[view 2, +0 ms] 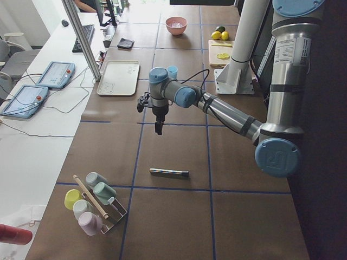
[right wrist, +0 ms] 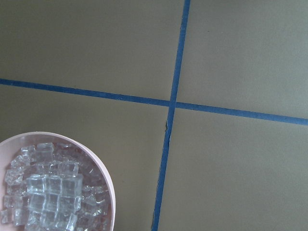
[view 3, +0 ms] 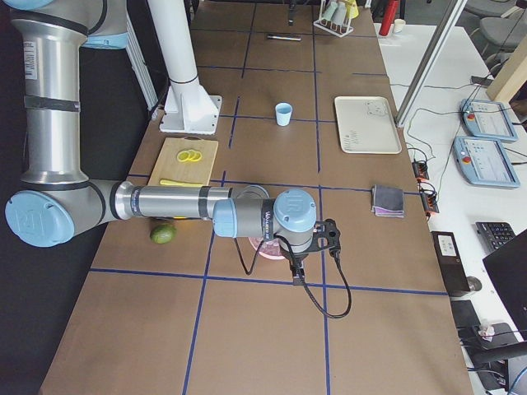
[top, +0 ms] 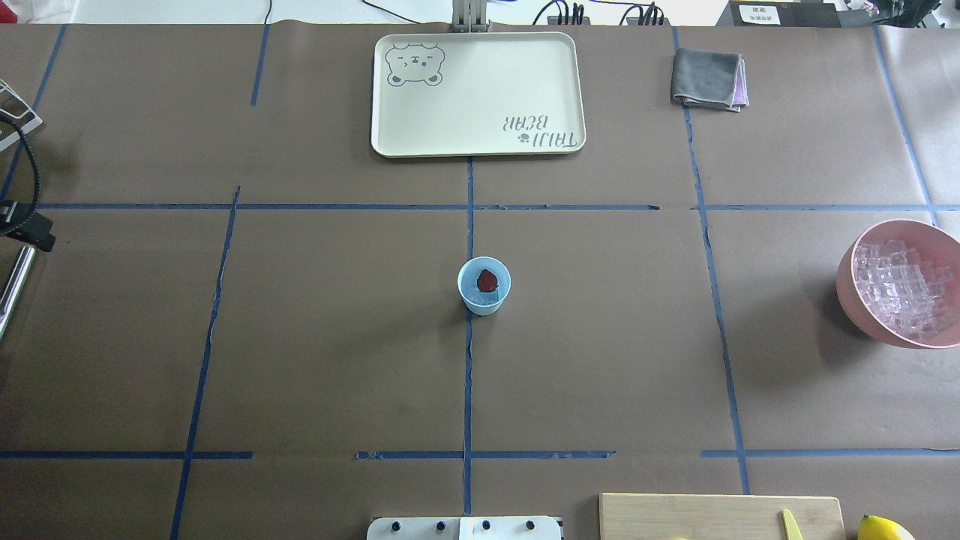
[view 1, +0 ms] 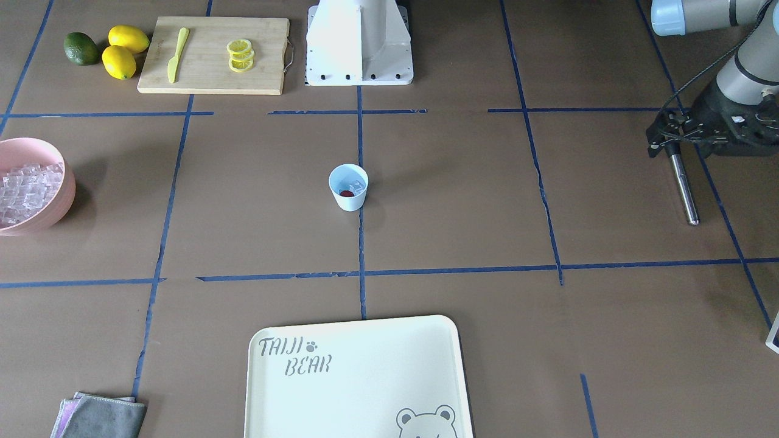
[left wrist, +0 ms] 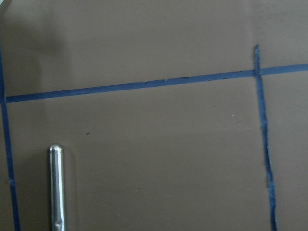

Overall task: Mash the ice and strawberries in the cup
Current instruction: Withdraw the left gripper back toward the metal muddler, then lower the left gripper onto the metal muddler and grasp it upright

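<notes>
The light blue cup (view 1: 348, 187) (top: 484, 285) stands upright at the table's middle. Inside it lie a red strawberry (view 1: 346, 193) (top: 487, 280) and some ice (view 1: 357, 185). More ice (top: 904, 289) (right wrist: 48, 192) fills the pink bowl (top: 844, 277) (right wrist: 103, 173). My left gripper (view 1: 660, 143) (view 2: 159, 128) hangs above the table, far from the cup, over one end of a metal rod (view 1: 683, 185) (left wrist: 57, 187) that lies flat; whether it is open I cannot tell. My right gripper (view 3: 295, 271) hovers beside the bowl, and its state is unclear.
A cutting board (view 1: 213, 55) carries lemon slices (view 1: 240, 55) and a yellow knife (view 1: 177, 55), with two lemons (view 1: 122, 52) and a green fruit (view 1: 81, 48) beside it. A cream tray (top: 480, 94), a grey cloth (top: 706, 79) and a rack of cups (view 2: 92, 203) sit at the edges.
</notes>
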Motion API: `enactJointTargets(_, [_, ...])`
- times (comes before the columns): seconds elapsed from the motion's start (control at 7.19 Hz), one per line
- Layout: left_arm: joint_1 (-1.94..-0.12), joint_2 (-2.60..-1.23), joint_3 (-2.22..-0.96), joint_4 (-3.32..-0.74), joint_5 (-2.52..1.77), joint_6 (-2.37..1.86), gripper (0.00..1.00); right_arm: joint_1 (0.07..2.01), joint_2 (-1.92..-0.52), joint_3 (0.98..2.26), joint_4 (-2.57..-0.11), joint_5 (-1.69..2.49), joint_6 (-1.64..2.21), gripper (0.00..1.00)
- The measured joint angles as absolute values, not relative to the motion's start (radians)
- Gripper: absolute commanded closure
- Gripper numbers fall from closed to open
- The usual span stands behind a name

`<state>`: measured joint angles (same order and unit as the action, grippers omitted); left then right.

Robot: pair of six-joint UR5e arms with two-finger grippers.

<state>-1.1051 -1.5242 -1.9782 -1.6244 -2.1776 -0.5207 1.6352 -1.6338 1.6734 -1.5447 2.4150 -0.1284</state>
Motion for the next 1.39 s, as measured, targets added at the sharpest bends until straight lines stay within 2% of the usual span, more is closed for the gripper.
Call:
enactJointTargets(0.28, [-1.117,-1.456,-1.836,-1.873,-2.181,-0.528,0.0,1.635,-1.634,1.674,-1.545,2.415,-0.129,0.01])
enactJointTargets(0.7, [-1.114,-1.455,-1.619,-2.16,-2.179,-0.625,0.0,1.635,-1.635,1.675,-1.545,2.415,-0.129,0.01])
enactJointTargets(1.39, [-1.108,-1.514,-1.405,-2.386,-2.17,-0.755,0.0,1.635,-1.634,1.675,-1.543,2.414,-0.13,0.01])
